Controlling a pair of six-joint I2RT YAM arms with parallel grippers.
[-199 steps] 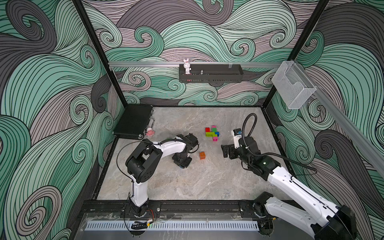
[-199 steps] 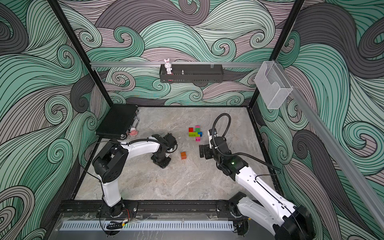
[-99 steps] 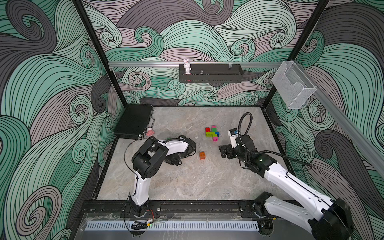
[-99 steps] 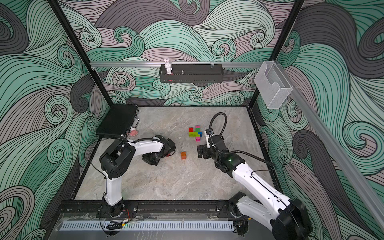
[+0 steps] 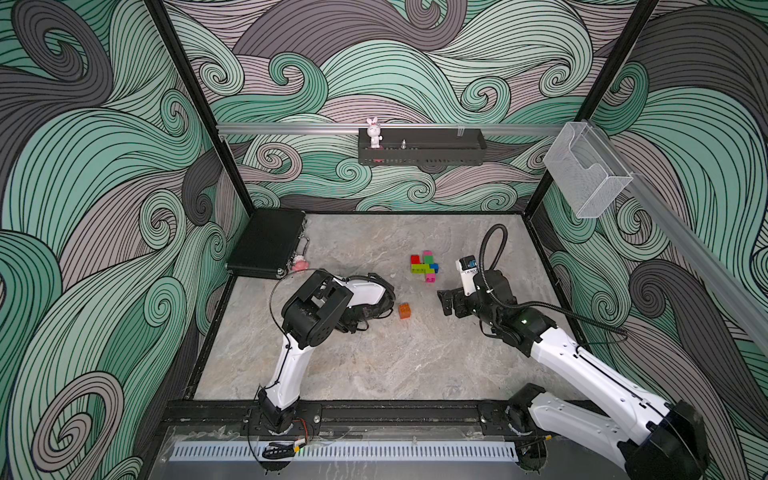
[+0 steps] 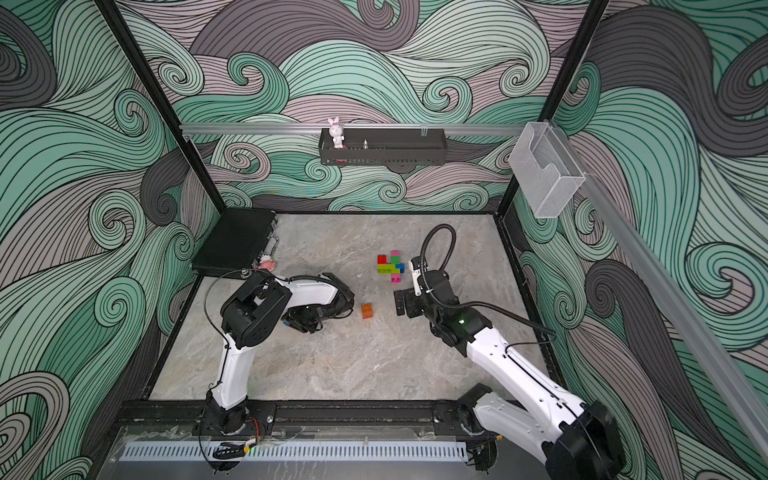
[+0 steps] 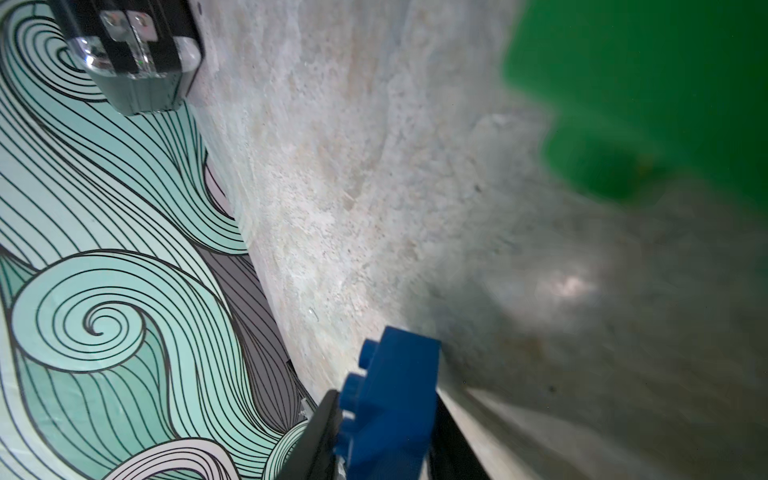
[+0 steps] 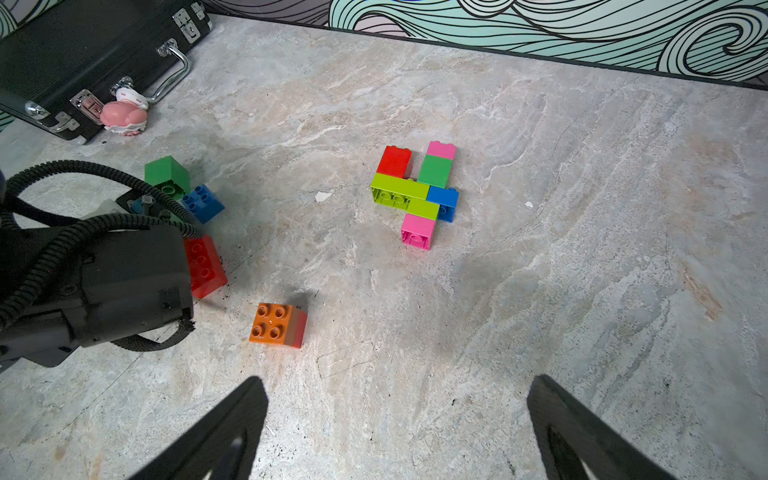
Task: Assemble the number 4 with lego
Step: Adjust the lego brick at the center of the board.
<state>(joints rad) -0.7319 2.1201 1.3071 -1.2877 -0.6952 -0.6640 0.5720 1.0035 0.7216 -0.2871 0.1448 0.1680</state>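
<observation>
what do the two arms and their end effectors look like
Both the left arm and the right arm have glossy white link shells joined by bulky black joint housings. A ribbed black cable loops off the right wrist, and a small green light glows on that arm. The right end effector has two flat black tapering fingers; the left end effector is black too.

Bright, even light fell from above; soft shadows sat under the left arm (image 5: pixel 365 291) at nine o'clock. Top views bowed at the edges. Left wrist view: green brick (image 7: pixel 644 95) blurred, table (image 7: pixel 565 286) glared.
</observation>
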